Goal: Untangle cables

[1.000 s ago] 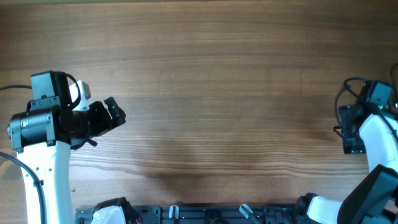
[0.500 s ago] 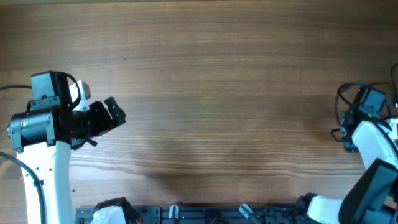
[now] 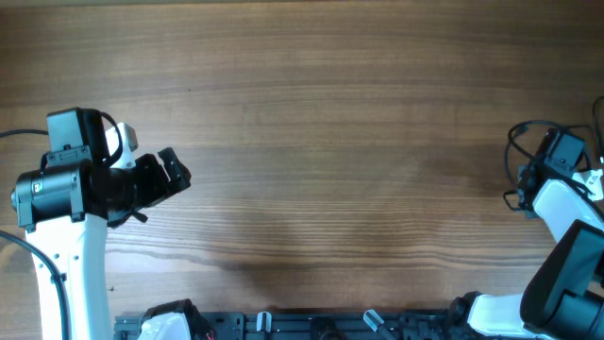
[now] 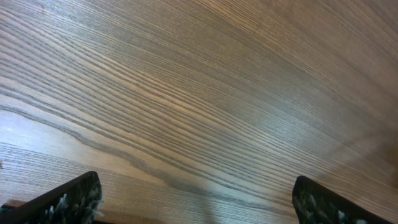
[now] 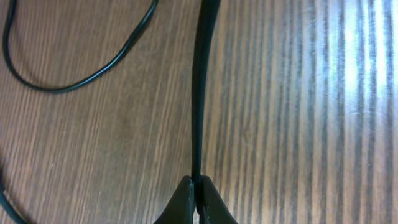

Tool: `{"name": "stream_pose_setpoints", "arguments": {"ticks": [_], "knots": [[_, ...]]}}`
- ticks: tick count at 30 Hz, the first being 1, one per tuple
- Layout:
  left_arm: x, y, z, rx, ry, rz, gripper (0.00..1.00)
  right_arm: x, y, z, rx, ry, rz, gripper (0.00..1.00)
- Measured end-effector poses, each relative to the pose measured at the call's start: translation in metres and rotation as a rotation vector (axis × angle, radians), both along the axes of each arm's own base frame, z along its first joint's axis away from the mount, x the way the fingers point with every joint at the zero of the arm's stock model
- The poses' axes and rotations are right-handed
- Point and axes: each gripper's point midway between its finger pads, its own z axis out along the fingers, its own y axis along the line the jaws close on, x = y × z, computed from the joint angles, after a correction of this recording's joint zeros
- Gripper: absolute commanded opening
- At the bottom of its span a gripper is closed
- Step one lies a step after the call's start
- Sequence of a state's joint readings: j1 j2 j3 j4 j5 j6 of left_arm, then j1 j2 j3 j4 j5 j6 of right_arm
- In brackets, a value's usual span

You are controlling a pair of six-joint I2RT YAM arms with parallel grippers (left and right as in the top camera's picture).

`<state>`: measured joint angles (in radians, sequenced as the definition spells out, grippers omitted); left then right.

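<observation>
My left arm stands at the left edge of the table (image 3: 330, 113). Its white link rises from the near side and its black wrist is turned so that the left gripper (image 3: 174, 169) points toward the middle of the table. Its fingers are spread wide. In the left wrist view the two fingertips (image 4: 68, 198) sit at opposite bottom corners, with only bare wood grain between them. This gripper holds nothing, and it does not touch the wood.

My right arm is folded in at the far right edge, with its white link bent back over the table's side. The right gripper (image 5: 198, 200) has its fingertips pressed together, pinching a black cable (image 5: 199, 87). In the right wrist view that cable runs straight out from the tips to the top of the frame. Its long axis lies along the wood grain, in line with my fingers. To the left of it, well apart, a thinner cable (image 5: 68, 88) lies on the wood in an open curve that sweeps back toward the pinched one near the top. From overhead, dark cable loops show around this gripper, at the table's right edge.
</observation>
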<state>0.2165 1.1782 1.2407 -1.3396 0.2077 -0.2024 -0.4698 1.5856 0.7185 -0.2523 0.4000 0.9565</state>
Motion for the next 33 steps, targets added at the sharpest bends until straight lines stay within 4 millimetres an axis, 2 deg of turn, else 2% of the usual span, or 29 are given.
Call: {"name": "stream_pose_setpoints", "arguments": {"ticks": [1,3,5,6,8,10,11,13,14,15,16,17,18,19,21,24,25,27,28,30,31,32,33], "knots": [[0.0,0.0,0.0,0.0,0.0,0.0,1.0,0.003,-0.002,0.003,0.0,-0.006,0.011,0.04],[0.0,0.0,0.0,0.0,0.0,0.0,1.0,0.02,-0.018,0.034,-0.043,-0.075,0.031,0.04],[0.0,0.0,0.0,0.0,0.0,0.0,1.0,0.043,-0.05,0.105,-0.152,-0.21,0.042,0.04],[0.0,0.0,0.0,0.0,0.0,0.0,1.0,0.047,-0.066,0.145,-0.211,-0.287,0.031,0.04],[0.0,0.0,0.0,0.0,0.0,0.0,1.0,0.042,-0.092,0.216,-0.308,-0.434,-0.015,0.04],[0.0,0.0,0.0,0.0,0.0,0.0,1.0,0.026,-0.113,0.253,-0.366,-0.525,-0.081,0.04],[0.0,0.0,0.0,0.0,0.0,0.0,1.0,0.016,-0.124,0.261,-0.38,-0.55,-0.118,0.04],[0.0,0.0,0.0,0.0,0.0,0.0,1.0,-0.001,-0.138,0.258,-0.379,-0.549,-0.168,0.04],[0.0,0.0,0.0,0.0,0.0,0.0,1.0,-0.006,-0.143,0.256,-0.376,-0.547,-0.188,0.12],[0.0,0.0,0.0,0.0,-0.001,0.0,1.0,-0.007,-0.146,0.25,-0.367,-0.536,-0.196,0.38],[0.0,0.0,0.0,0.0,0.0,0.0,1.0,-0.006,-0.148,0.238,-0.341,-0.516,-0.202,0.54],[0.0,0.0,0.0,0.0,0.0,0.0,1.0,-0.004,-0.148,0.225,-0.308,-0.491,-0.198,0.76],[0.0,0.0,0.0,0.0,0.0,0.0,1.0,0.0,-0.148,0.21,-0.27,-0.47,-0.19,0.91],[0.0,0.0,0.0,0.0,0.0,0.0,1.0,0.004,-0.148,0.199,-0.239,-0.46,-0.179,1.0],[0.0,0.0,0.0,0.0,0.0,0.0,1.0,0.012,-0.144,0.181,-0.179,-0.446,-0.149,1.0],[0.0,0.0,0.0,0.0,0.0,0.0,1.0,0.028,-0.129,0.173,-0.082,-0.484,-0.066,1.0],[0.0,0.0,0.0,0.0,0.0,0.0,1.0,0.04,-0.116,0.172,-0.033,-0.515,0.011,1.0],[0.0,0.0,0.0,-0.002,0.0,0.0,1.0,0.073,-0.078,0.174,0.044,-0.543,0.268,1.0],[0.0,-0.001,0.0,-0.004,0.0,-0.002,1.0,0.088,-0.047,0.172,0.094,-0.533,0.444,0.99],[0.001,-0.006,0.001,-0.022,-0.008,-0.024,1.0,0.106,0.026,0.157,0.191,-0.456,0.756,1.0],[0.001,-0.008,0.001,-0.026,-0.009,-0.034,1.0,0.111,0.053,0.152,0.213,-0.424,0.867,1.0],[0.001,-0.011,0.001,-0.029,-0.01,-0.051,1.0,0.112,0.09,0.144,0.242,-0.372,1.025,1.0],[0.0,-0.013,0.001,-0.032,-0.01,-0.064,1.0,0.111,0.112,0.14,0.257,-0.344,1.112,1.0]]}}
